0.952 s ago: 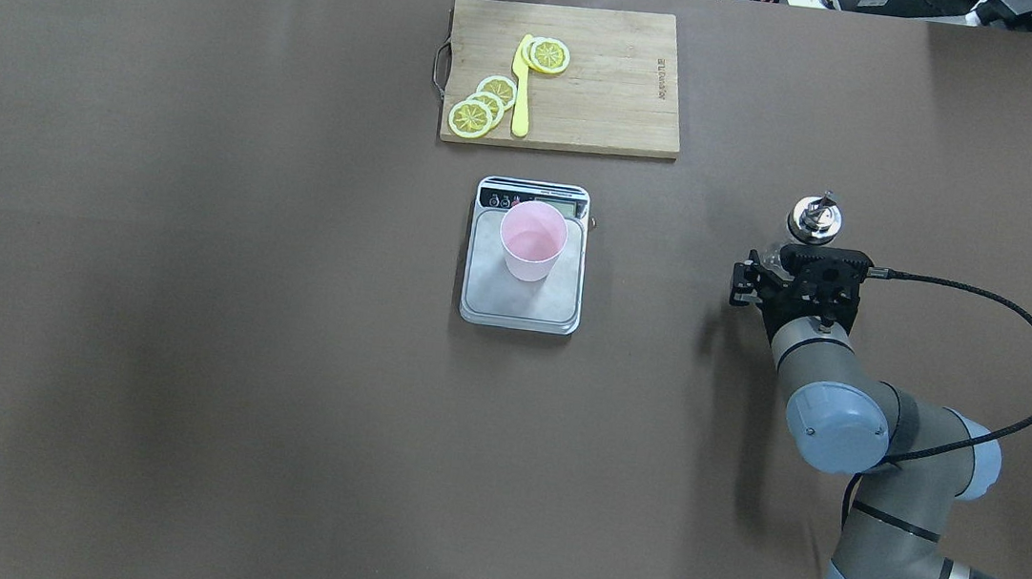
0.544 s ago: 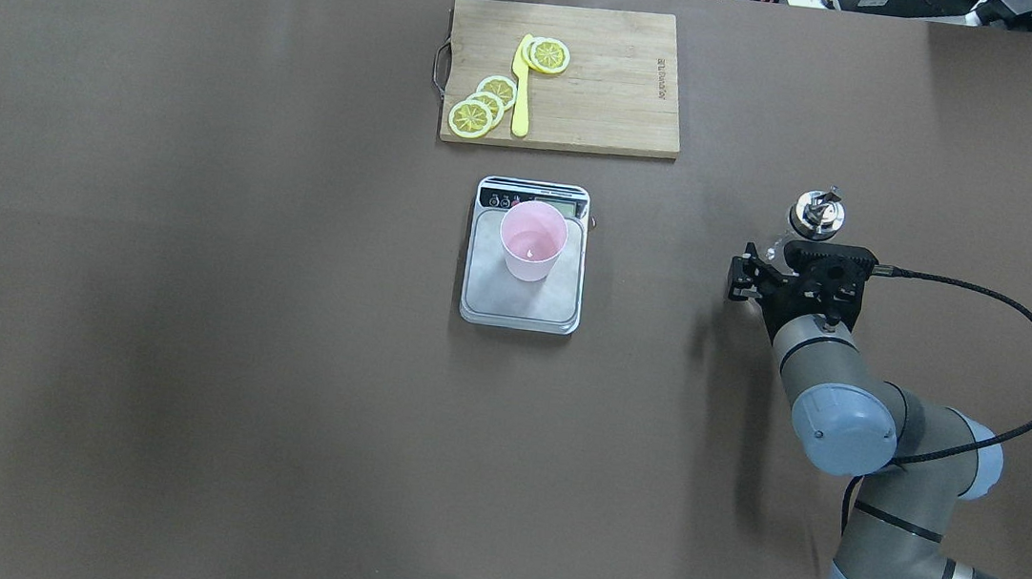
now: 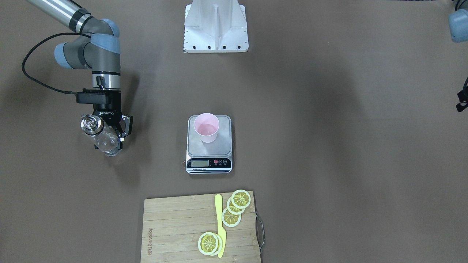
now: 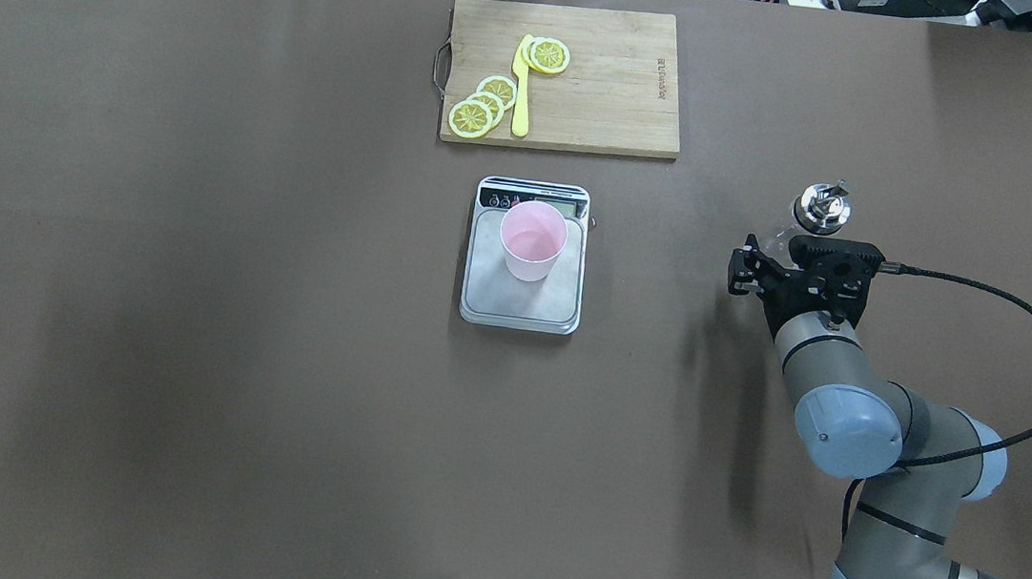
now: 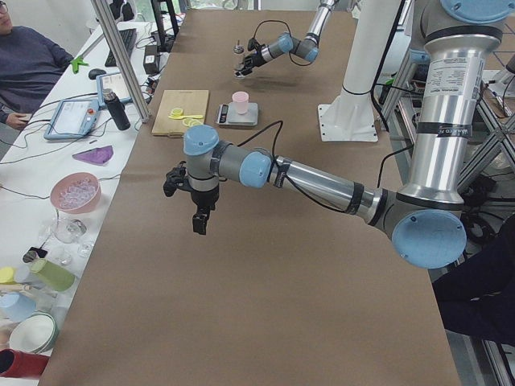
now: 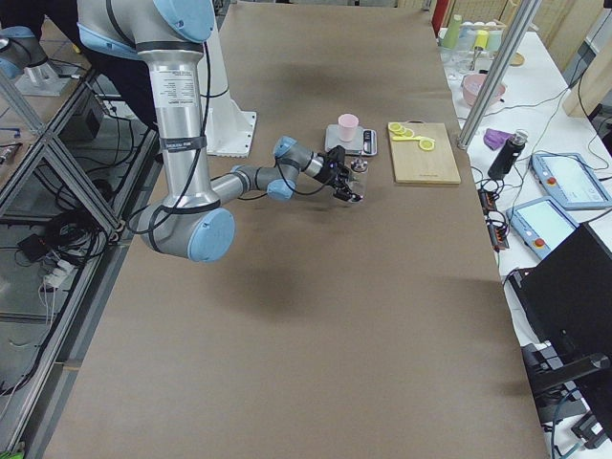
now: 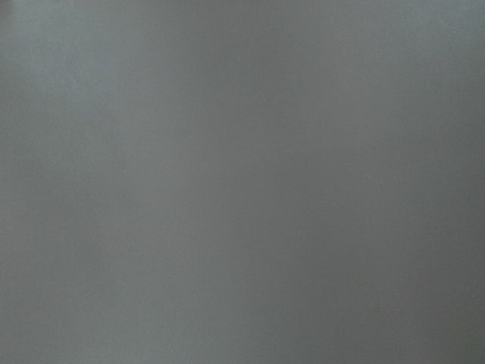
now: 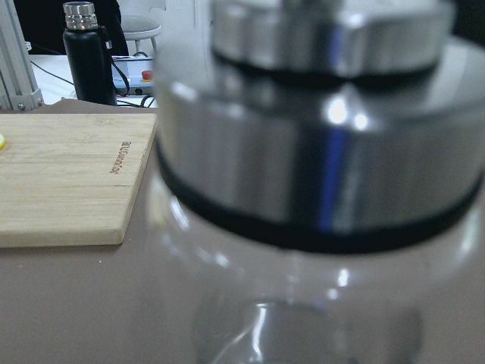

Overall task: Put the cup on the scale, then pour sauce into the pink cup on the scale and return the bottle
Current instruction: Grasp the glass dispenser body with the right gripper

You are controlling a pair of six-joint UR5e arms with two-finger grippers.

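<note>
The pale pink cup (image 4: 532,241) stands upright on the silver scale (image 4: 520,307) at the table's middle, also seen as cup (image 3: 206,128) on scale (image 3: 223,146). Far to the right, my right gripper (image 3: 109,137) is shut on the clear bottle (image 3: 104,140), whose metal spout (image 4: 821,209) points up. The bottle's collar (image 8: 318,152) fills the right wrist view. The sauce is colourless and hard to tell from the glass. My left gripper (image 5: 197,219) hangs over bare table, far from the scale, and it is open.
A wooden cutting board (image 4: 565,76) with lemon slices (image 4: 482,106) and a yellow knife (image 4: 522,89) lies beyond the scale. The robot's white base (image 3: 215,27) sits at the near edge. Bottles and bowls are on the bench past the far edge.
My right gripper has drifted slightly right and away from me with the bottle, and the spout is slightly higher. Cup and scale have not moved.
</note>
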